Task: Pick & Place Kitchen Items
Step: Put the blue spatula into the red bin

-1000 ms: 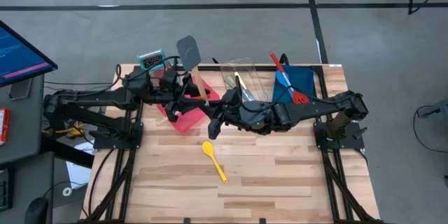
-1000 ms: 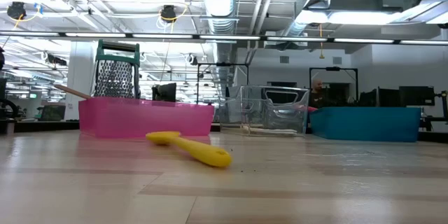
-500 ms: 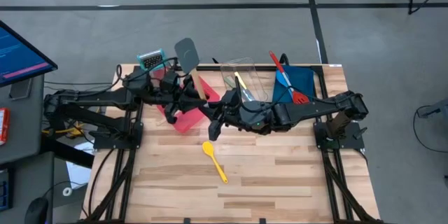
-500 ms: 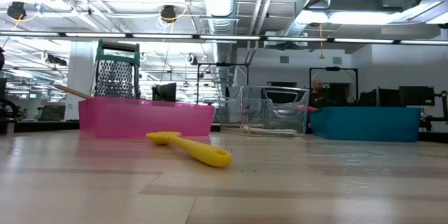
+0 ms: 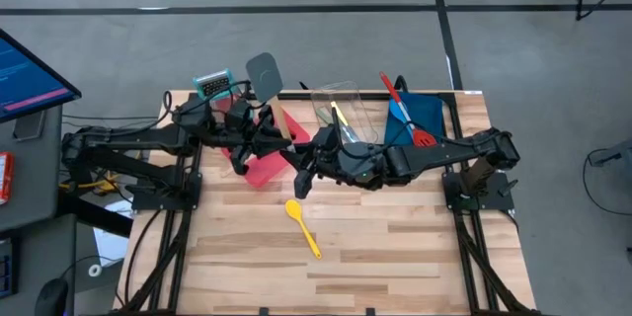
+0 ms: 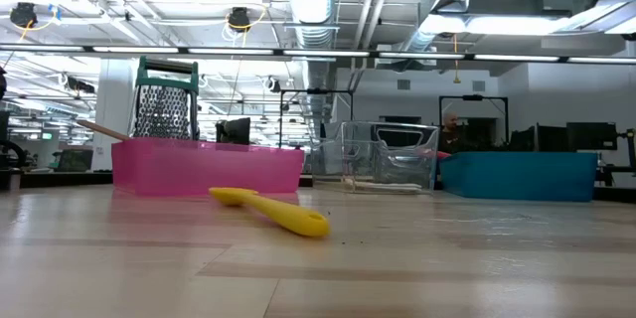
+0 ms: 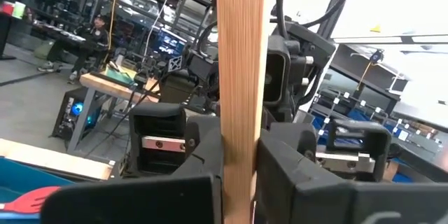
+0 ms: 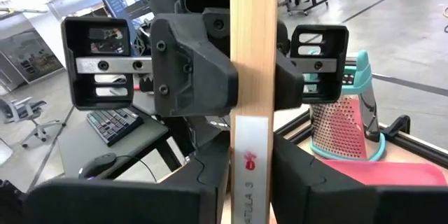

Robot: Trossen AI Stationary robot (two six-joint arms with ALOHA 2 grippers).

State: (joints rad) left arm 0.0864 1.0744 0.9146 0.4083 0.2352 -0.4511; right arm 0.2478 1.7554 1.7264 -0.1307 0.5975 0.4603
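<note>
Wooden-handled grey-teal spatula [image 5: 269, 87] up over the pink tray [image 5: 259, 163] near the table's [image 5: 395, 247] far edge, clamped on its handle from both sides: left tool [image 5: 267, 136] and right tool [image 5: 301, 163] both pinched on the wood. Yellow plastic spoon [image 5: 303, 226] lying flat mid-table, just in front of the tray. Teal-topped box grater [image 5: 212, 85] off by the far left corner.

Both arms reach inward and meet mid-table, left pincer [image 5: 269, 136] and right pincer [image 5: 301, 158] apparently both clamped.
</note>
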